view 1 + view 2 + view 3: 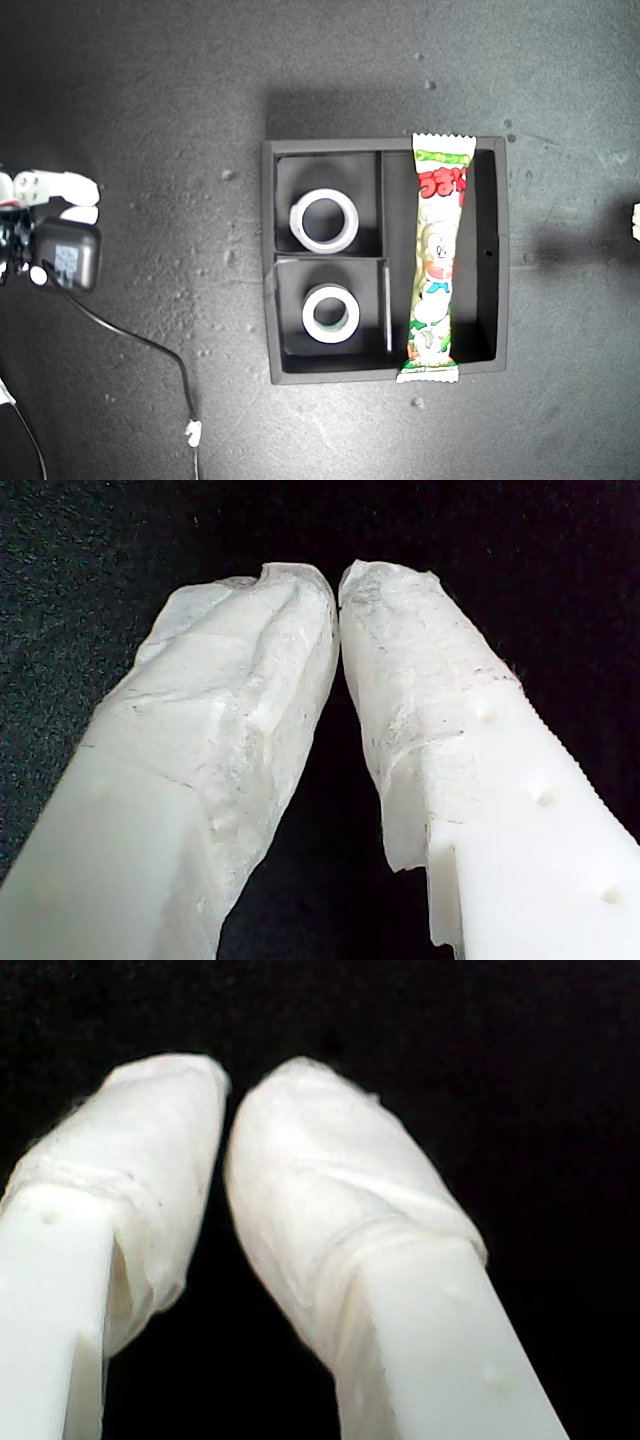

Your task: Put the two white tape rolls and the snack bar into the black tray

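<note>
Plainly, the black tray (492,250) sits just right of centre in the exterior view, a square matte tray with a raised rim and dividers that split it into two small compartments on the exterior view's left and one long one on its right. One white tape roll (324,220) lies flat in the small compartment toward 12 o'clock, the other white tape roll (331,312) flat in the one toward 6 o'clock; both are rings with dark centre holes, each with room around it inside its walls. The snack bar (438,258) lies lengthwise in the long compartment, glossy green and white with red lettering and a cartoon figure, its crimped ends overlapping the rim at 12 and 6 o'clock. Around the tray the dark, speckled worktop (150,120) is open on all sides. At 9 o'clock, at the exterior view's left edge, an arm (45,220) shows white parts and a dark block, with a black cable (150,345) trailing toward 6 o'clock; a white sliver (636,222) shows at 3 o'clock, and I cannot tell which arm is which. My first gripper (338,585) has its tape-wrapped tips nearly touching, clenched on nothing, over dark surface. My second gripper (227,1090) likewise has its tips drawn together, empty.
</note>
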Controlling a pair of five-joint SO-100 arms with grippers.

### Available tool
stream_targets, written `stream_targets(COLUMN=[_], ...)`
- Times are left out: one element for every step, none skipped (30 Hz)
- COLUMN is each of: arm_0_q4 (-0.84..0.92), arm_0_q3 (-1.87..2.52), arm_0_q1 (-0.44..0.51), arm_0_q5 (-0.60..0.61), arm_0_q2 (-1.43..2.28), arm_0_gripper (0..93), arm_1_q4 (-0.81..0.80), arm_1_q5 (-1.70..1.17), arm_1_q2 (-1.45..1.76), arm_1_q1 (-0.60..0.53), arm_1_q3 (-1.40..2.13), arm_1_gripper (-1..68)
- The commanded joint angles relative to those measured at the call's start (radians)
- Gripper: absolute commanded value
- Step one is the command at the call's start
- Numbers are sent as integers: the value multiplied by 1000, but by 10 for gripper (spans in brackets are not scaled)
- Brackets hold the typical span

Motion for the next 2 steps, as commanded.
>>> stream_targets(arm_0_q4=[37,37], arm_0_q3=[58,58], arm_0_q1=[3,3], arm_0_q5=[8,8], arm_0_q2=[49,49], arm_0_gripper=[3,3], arm_1_q4=[2,2], arm_1_q5=[-20,-20], arm_1_q2=[6,6], arm_1_q1=[2,2], arm_1_q3=[12,12], arm_1_gripper=[0,0])
